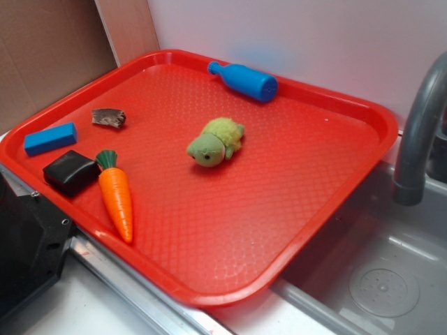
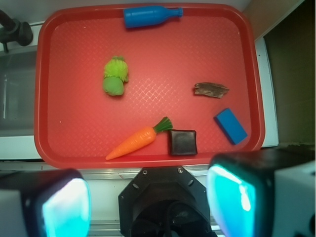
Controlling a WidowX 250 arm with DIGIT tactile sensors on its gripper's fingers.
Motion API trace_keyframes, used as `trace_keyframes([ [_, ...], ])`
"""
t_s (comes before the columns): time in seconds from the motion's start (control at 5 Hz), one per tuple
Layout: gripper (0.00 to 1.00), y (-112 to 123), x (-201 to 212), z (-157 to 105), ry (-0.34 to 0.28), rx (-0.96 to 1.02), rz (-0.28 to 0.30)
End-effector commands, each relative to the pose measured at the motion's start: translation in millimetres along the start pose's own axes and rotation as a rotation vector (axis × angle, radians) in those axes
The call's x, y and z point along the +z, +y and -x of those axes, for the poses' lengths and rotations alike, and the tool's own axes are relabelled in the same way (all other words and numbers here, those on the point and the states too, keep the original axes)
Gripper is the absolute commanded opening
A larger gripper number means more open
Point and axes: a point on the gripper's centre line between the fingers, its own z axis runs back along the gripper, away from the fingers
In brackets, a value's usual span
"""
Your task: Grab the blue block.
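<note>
Two fingers (image 2: 148, 197) spread apart, which I see in wrist view only; blue block (image 2: 230, 126) beyond right finger, ungrasped.

Red tray (image 1: 349, 112) is occupied by blue bottle toy (image 1: 244, 80), green plush (image 1: 215, 142), carrot (image 1: 116, 200), black square block (image 1: 70, 172), brown scrap (image 1: 109, 118).

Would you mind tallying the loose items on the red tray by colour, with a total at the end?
Blue: 2, the blue block and the blue bottle toy
Green: 1, the plush turtle
Orange: 1, the toy carrot
Black: 1, the black square block
Brown: 1, the small bark-like piece
Total: 6, all lying on the red tray
</note>
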Motion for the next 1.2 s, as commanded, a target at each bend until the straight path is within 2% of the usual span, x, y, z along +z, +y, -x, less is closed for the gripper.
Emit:
trace_keyframes([
  [0.0, 1.00, 0.0, 0.0, 0.0, 0.000, 0.000, 0.000],
  [0.2, 1.00, 45.5, -48.8, -0.5, 0.069, -0.089, -0.061],
  [0.4, 1.00, 71.4, -86.5, -0.2, 0.023, -0.174, -0.050],
  [0.6, 1.00, 99.7, -126.5, -2.2, 0.019, -0.241, -0.050],
  [0.8, 1.00, 134.6, -155.1, -10.1, -0.014, -0.290, -0.079],
  [1.0, 1.00, 156.6, -176.5, -10.2, -0.027, -0.297, -0.085],
])
